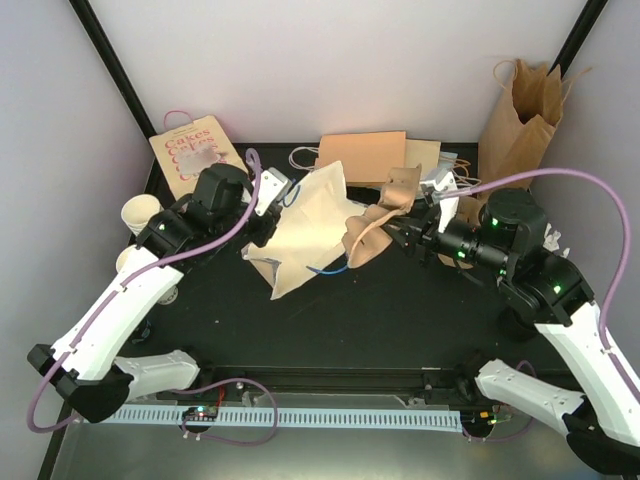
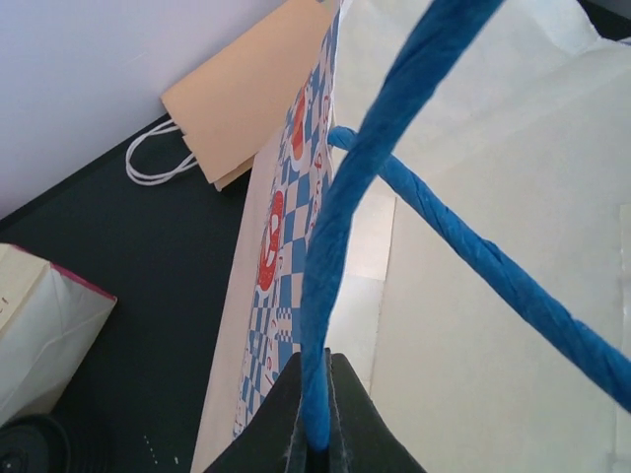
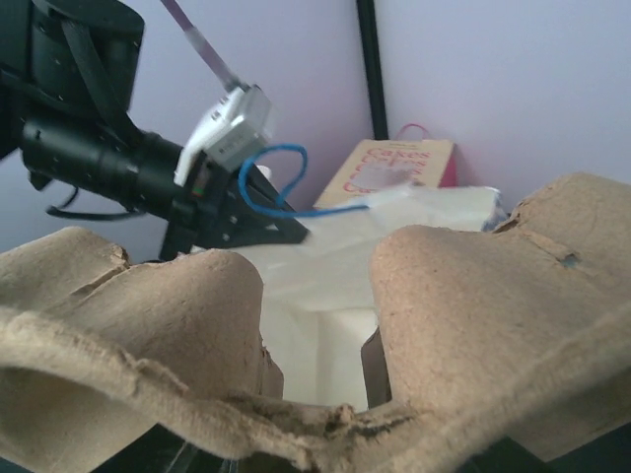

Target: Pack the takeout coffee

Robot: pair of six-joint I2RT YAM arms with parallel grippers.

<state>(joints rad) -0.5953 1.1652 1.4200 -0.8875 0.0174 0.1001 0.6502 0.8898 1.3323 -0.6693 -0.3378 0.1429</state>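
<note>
A white paper bag [image 1: 305,230] lies tilted at the table's middle, its mouth facing right. My left gripper [image 1: 268,213] is shut on the bag's blue twisted handle [image 2: 345,197], which runs up from between the jaws [image 2: 317,434]. My right gripper [image 1: 405,232] holds a brown pulp cup carrier [image 1: 372,235] at the bag's mouth. In the right wrist view the carrier [image 3: 463,325] hides the fingers, with the bag's white inside [image 3: 335,286] beyond it. Two cream paper cups [image 1: 140,213] [image 1: 130,262] stand at the far left. A black lid [image 2: 25,448] lies on the table.
A "Cakes" bag [image 1: 195,155] leans at the back left. Flat tan bags [image 1: 365,155] lie along the back wall. A tall brown bag [image 1: 525,115] stands in the back right corner. Black frame posts [image 1: 115,70] rise at both back corners.
</note>
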